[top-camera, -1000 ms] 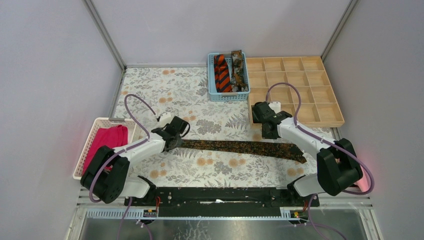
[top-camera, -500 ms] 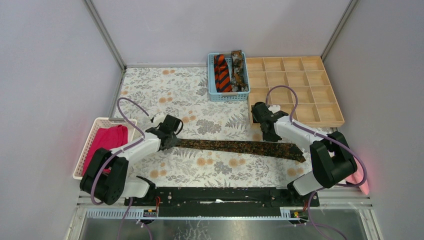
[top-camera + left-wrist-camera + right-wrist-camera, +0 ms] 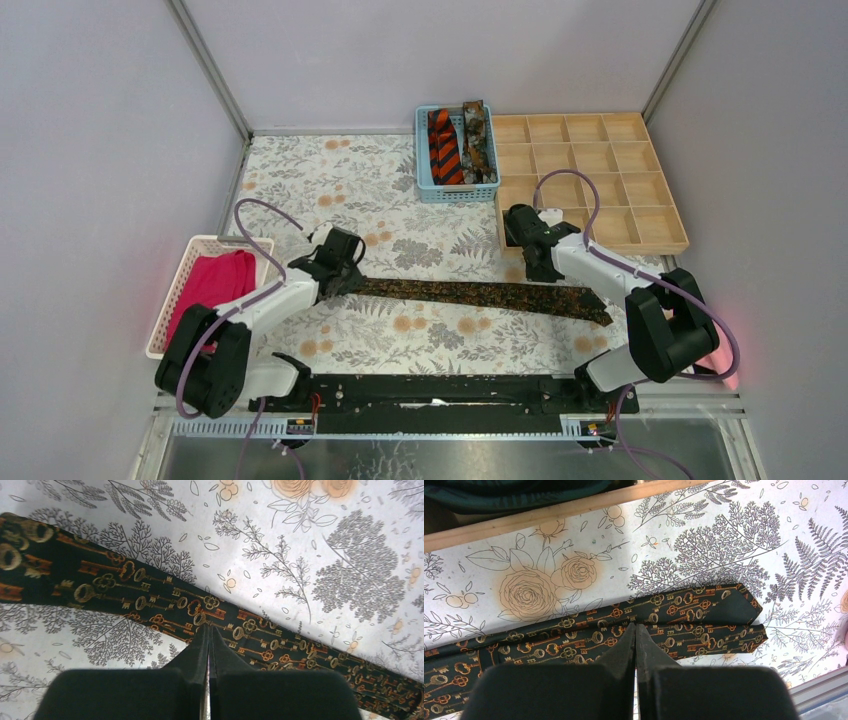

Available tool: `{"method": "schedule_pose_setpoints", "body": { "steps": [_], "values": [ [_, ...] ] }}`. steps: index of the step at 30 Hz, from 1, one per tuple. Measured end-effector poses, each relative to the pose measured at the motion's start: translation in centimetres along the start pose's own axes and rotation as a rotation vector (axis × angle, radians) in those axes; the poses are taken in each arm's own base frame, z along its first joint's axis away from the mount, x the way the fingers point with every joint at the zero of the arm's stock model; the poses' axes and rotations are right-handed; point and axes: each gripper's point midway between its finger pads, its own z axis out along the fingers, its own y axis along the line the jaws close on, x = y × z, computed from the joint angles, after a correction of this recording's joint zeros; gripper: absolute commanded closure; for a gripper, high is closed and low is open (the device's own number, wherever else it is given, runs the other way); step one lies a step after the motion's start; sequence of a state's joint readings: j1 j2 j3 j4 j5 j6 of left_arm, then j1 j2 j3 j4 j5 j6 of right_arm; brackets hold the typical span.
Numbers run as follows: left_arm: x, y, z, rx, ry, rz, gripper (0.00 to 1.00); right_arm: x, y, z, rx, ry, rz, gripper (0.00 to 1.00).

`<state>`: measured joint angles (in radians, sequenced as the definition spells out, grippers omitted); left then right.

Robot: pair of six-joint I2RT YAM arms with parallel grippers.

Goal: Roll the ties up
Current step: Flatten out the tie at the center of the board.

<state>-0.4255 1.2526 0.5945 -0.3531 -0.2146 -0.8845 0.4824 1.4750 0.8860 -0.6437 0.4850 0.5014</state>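
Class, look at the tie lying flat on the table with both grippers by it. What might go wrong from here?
The left gripper and right gripper are both shut with tips over the tie; without opening they may only push and wrinkle it.
By the right gripper, the tie's two ends lie stacked, slightly offset; rolling may slide them apart into a lopsided coil.
The wooden tray sits close to the right gripper and might get bumped.

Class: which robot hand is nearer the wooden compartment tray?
Right. The right hand is just off the tray's near-left corner; the left hand is far across, over the tie's other end.
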Motion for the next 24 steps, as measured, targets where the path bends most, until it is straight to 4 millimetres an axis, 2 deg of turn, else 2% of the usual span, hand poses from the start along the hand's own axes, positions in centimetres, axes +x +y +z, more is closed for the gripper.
{"method": "schedule_pose_setpoints", "body": {
  "steps": [6, 16, 24],
  "values": [
    [1.0, 0.2, 1.6, -0.022, 0.040, 0.009, 1.00, 0.0, 0.0, 0.0, 0.000, 0.001, 0.000, 1.00],
    [0.8, 0.5, 1.6, -0.033, 0.024, -0.012, 1.00, 0.0, 0.1, -0.1, -0.006, -0.001, 0.002, 1.00],
    [0.5, 2.1, 1.2, -0.070, 0.008, -0.039, 1.00, 0.0, 0.1, -0.1, -0.006, -0.001, 0.002, 1.00]
  ]
}}
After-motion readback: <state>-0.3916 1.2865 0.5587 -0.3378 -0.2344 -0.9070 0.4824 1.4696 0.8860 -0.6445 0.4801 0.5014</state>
